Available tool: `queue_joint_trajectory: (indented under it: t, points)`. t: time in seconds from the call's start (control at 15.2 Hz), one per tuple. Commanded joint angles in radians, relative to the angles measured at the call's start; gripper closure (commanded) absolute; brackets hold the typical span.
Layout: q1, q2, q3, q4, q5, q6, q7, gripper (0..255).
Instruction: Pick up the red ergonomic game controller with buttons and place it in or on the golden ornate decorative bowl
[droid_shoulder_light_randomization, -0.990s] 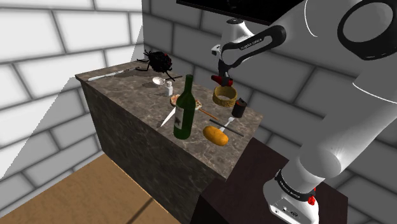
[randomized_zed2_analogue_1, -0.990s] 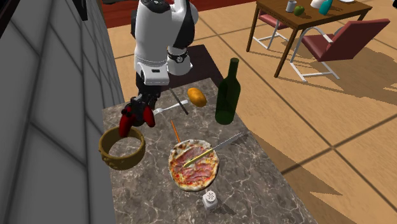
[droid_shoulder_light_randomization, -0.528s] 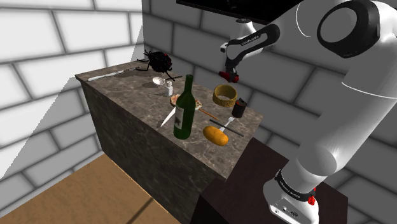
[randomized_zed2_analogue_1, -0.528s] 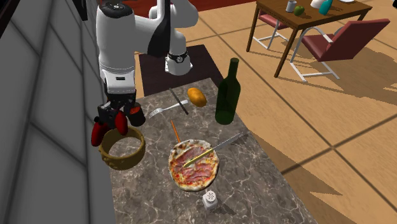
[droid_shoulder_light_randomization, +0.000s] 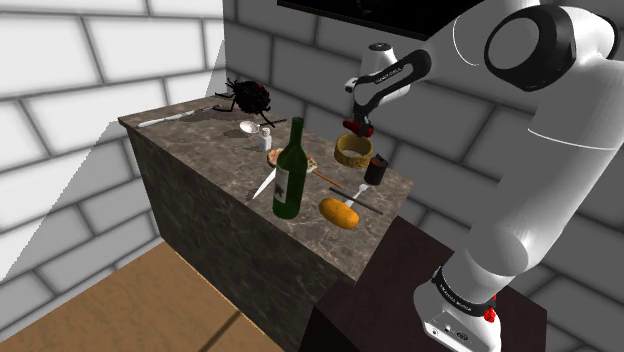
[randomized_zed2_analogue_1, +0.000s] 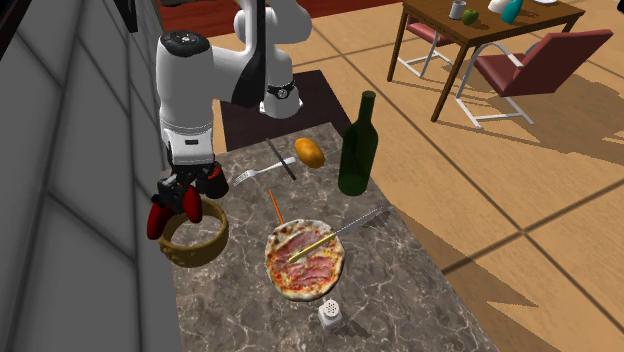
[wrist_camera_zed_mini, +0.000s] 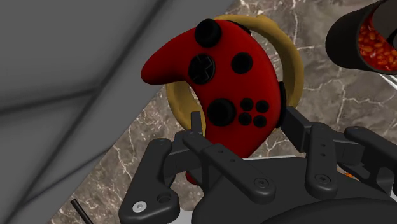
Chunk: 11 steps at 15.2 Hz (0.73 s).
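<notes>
Black two-finger gripper (wrist_camera_zed_mini: 245, 124) pinching a red curved game controller (wrist_camera_zed_mini: 213, 70) with black buttons.
I see the controller clasped between both fingers, hanging beneath my hand over the golden ring-shaped bowl (wrist_camera_zed_mini: 291, 60) on the marbled counter (wrist_camera_zed_mini: 331, 95).

On the wrist camera I see the red controller (wrist_camera_zed_mini: 219, 83) covering much of the golden bowl (wrist_camera_zed_mini: 180, 105), and its lower grip disappears behind the jaws. A dark cup of beans (wrist_camera_zed_mini: 347, 35) runs off the edge. In the shoulder view I can't identify the black shape (droid_shoulder_light_randomization: 245, 96) at the tabletop's (droid_shoulder_light_randomization: 190, 140) far end.
</notes>
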Motion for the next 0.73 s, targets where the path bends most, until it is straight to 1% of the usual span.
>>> queue_joint_trajectory:
  t: [0.0, 0.26, 0.66]
  points:
    - [0.000, 0.016, 0.000, -0.010, -0.004, 0.026, 0.009, 255]
    - [-0.001, 0.053, -0.002, -0.027, -0.009, 0.079, 0.022, 255]
    - [-0.001, 0.053, -0.002, -0.027, -0.009, 0.079, 0.023, 255]
